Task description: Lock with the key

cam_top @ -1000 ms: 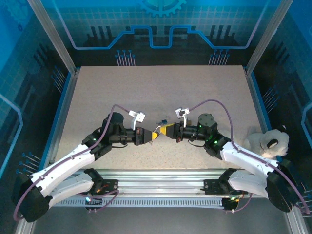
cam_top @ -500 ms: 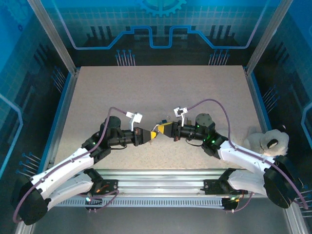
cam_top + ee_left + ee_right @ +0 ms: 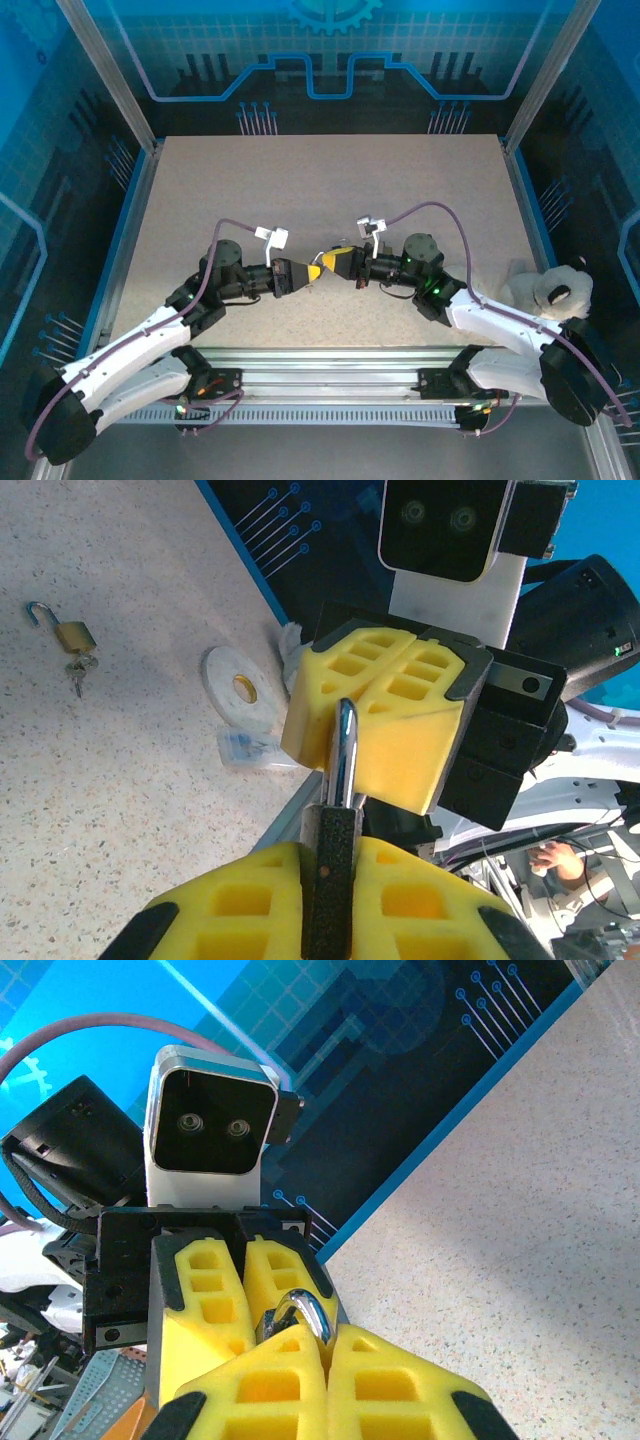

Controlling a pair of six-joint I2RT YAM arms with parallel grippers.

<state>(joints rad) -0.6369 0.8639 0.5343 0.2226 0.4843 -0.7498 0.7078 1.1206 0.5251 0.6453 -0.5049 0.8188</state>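
A black padlock [image 3: 335,852] is clamped between the yellow pads of my left gripper [image 3: 335,880], which is shut on its body. Its silver shackle [image 3: 345,742] runs up into my right gripper [image 3: 385,725]. In the right wrist view the shackle's bend [image 3: 308,1312] pokes out between the shut pads of my right gripper [image 3: 326,1345], with my left gripper [image 3: 225,1295] just behind. From above, the left gripper [image 3: 310,272] and the right gripper [image 3: 336,262] meet tip to tip over the table's near middle. A small brass padlock [image 3: 72,637] with a key [image 3: 78,672] lies on the table.
A white tape roll [image 3: 243,688] and a clear plastic packet [image 3: 245,750] lie on the speckled table [image 3: 320,180]. A white plush toy [image 3: 548,288] sits past the right rail. Aluminium frame rails [image 3: 330,355] run along the near edge.
Both arms have risen a little with the grippers still joined tip to tip. Neither grip has changed.
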